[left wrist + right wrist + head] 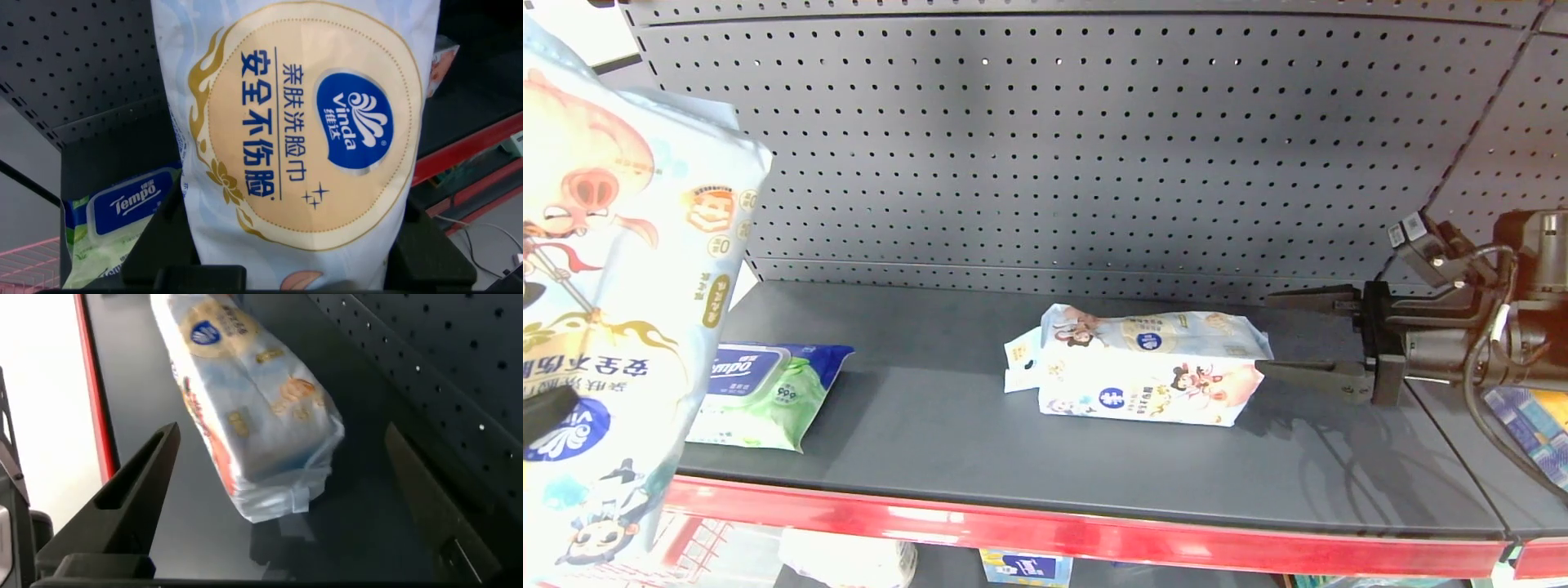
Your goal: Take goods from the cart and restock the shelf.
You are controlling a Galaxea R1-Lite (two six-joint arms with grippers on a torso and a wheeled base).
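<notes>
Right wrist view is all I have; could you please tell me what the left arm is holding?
Observer: The left gripper is shut on a second pack, upright before the shelf's left end.
Operator: Is anything lying on that side of the shelf?
Observer: Yes, green wipes lie flat near its front left corner.
Operator: Is there room between them and the lying pack?
Observer: Yes, a bare stretch of shelf separates them.
</notes>
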